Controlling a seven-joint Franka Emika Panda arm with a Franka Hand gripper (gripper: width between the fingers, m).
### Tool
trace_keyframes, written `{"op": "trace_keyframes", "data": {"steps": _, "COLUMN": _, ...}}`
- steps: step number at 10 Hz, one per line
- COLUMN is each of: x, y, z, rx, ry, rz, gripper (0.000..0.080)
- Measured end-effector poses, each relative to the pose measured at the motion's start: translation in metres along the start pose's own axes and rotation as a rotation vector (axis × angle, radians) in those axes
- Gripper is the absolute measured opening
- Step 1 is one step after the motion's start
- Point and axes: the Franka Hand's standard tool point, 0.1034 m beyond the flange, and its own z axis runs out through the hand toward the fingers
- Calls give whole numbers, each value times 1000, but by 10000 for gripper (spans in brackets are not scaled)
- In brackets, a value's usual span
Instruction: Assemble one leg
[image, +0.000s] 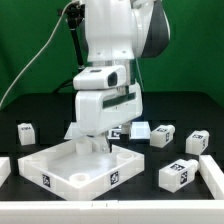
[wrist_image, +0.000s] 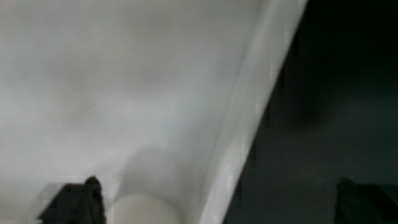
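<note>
- Since a leg has to be set into a corner of the large white square plastic tray-like piece (image: 60, 172), I hang my gripper (image: 92, 143) low over that piece's far side. My wrist is upright, so the fingers point straight down at it.
- Though the wrist view is blurred, it shows my two dark fingers (wrist_image: 71, 203) standing well apart. Between them are the tray-like piece's pale face and its edge, with the dark table (wrist_image: 338, 90) past that edge. I judge the jaws spread and clamped on nothing.
- A pale rounded shape lies between the fingers; I cannot tell whether it is a corner hole or a leg's end.
- The nearest small white plastic block-like leg with black-and-white marker tags (image: 140, 130) rests on the table just beside the tray-like piece's right corner, apart from my gripper.
- Other legs lie loose around the tray-like piece, within easy reach.
- I see no leg standing in the tray-like piece, though my gripper hides part of it, so I judge the task barely begun.
</note>
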Motion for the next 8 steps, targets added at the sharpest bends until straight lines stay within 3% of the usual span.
{"op": "trace_keyframes", "data": {"steps": 3, "x": -11, "y": 0, "z": 8, "rx": 13, "ry": -8, "rz": 15, "gripper": 650}}
{"op": "trace_keyframes", "data": {"steps": 5, "x": -10, "y": 2, "z": 7, "rx": 10, "ry": -7, "rz": 16, "gripper": 385}}
{"op": "trace_keyframes", "data": {"steps": 6, "x": -10, "y": 1, "z": 8, "rx": 11, "ry": -8, "rz": 16, "gripper": 385}}
{"op": "trace_keyframes", "data": {"steps": 8, "x": -11, "y": 1, "z": 8, "rx": 12, "ry": -8, "rz": 16, "gripper": 52}}
